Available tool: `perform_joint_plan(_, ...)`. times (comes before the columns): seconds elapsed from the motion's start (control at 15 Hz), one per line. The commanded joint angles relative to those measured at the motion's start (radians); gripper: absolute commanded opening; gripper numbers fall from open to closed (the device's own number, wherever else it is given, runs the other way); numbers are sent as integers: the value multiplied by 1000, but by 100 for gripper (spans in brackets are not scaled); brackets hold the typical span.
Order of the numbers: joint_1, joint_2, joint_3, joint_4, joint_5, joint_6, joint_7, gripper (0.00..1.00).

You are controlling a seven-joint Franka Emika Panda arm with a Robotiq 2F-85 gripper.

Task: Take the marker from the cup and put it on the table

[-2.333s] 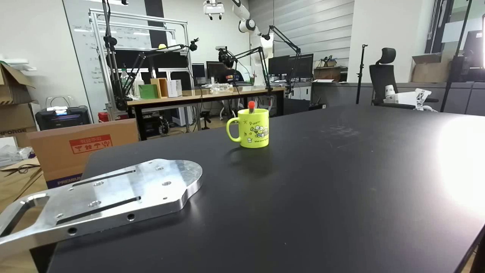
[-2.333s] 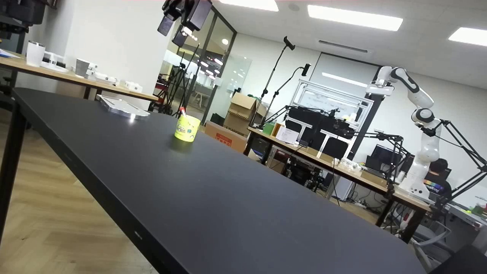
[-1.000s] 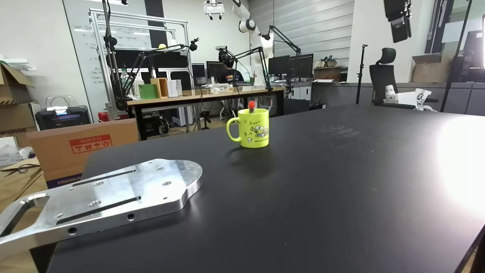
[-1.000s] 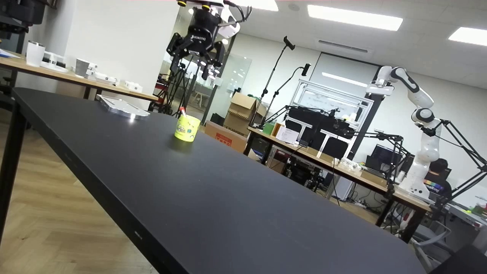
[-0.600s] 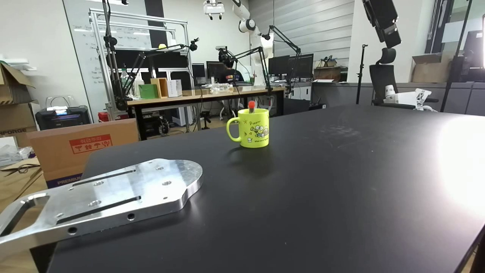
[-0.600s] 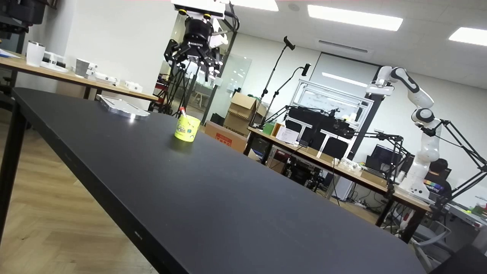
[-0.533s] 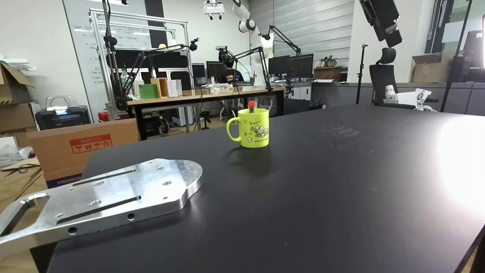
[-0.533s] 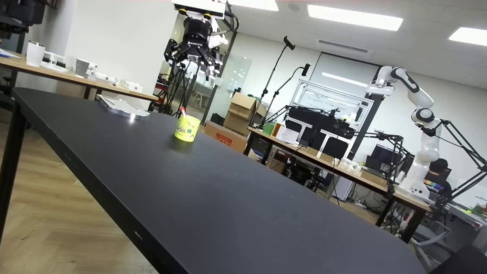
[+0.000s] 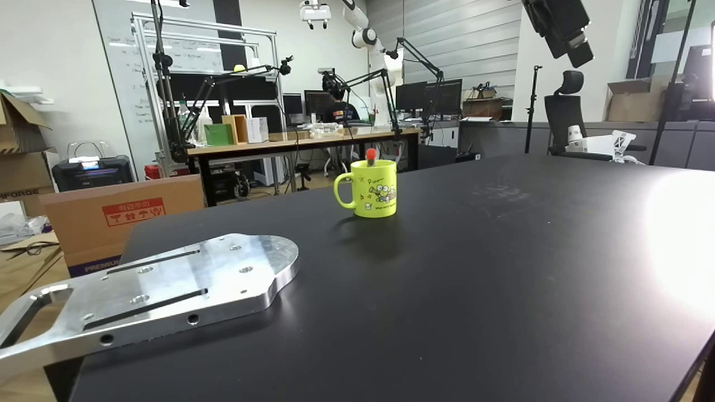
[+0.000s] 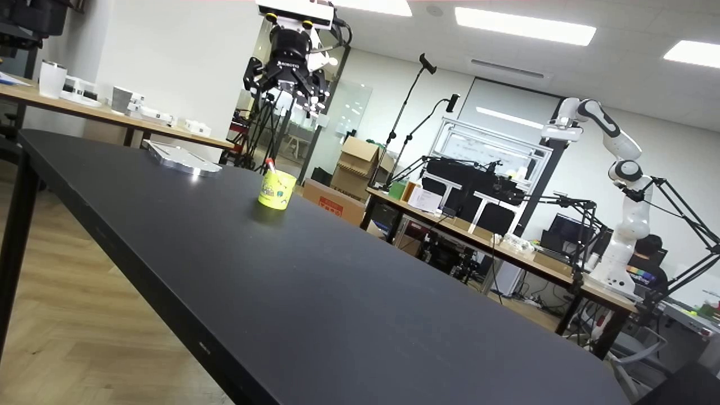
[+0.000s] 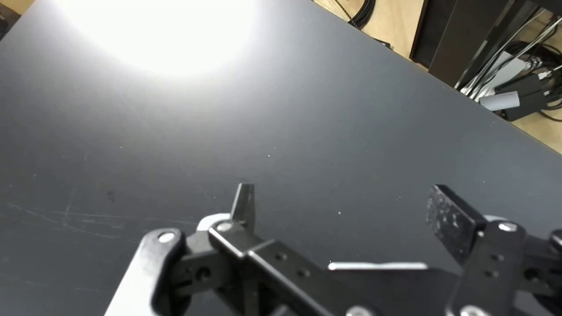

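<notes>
The yellow-green cup stands upright on the black table in both exterior views, cup (image 9: 375, 192) and cup (image 10: 275, 192), table (image 9: 475, 290) and table (image 10: 349, 292). The marker stands in the cup, its red end above the rim, marker (image 9: 371, 154) and marker (image 10: 270, 165); its lower part is hidden. My gripper (image 10: 283, 106) hangs high above the table, pointing down, apart from the cup. Its fingers (image 9: 580, 51) also show at the top right of an exterior view. In the wrist view my gripper (image 11: 341, 188) is open with nothing between the fingers; cup and marker are out of view there.
A grey metal plate (image 9: 184, 279) lies near the cup at the table's end, its handle over the edge; it also shows in an exterior view (image 10: 183, 159). A cardboard box (image 9: 128, 218) stands beside the table. A wooden workbench (image 9: 313, 138) stands behind.
Over the last two seconds my gripper has come into view at the upper right of an exterior view, shifted left and turned downward. In the last half second it moves only slightly. Cup and marker stay put.
</notes>
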Motion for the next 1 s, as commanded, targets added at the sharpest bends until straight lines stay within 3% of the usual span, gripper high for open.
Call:
perform_joint_plan(0.0, -2, 1, 4, 3, -1, -4, 0, 100)
perform_joint_plan(0.33, -2, 1, 4, 3, -2, -4, -1, 100)
perform_joint_plan(0.93, 30, 195, -8, 246, -89, 31, -20, 100)
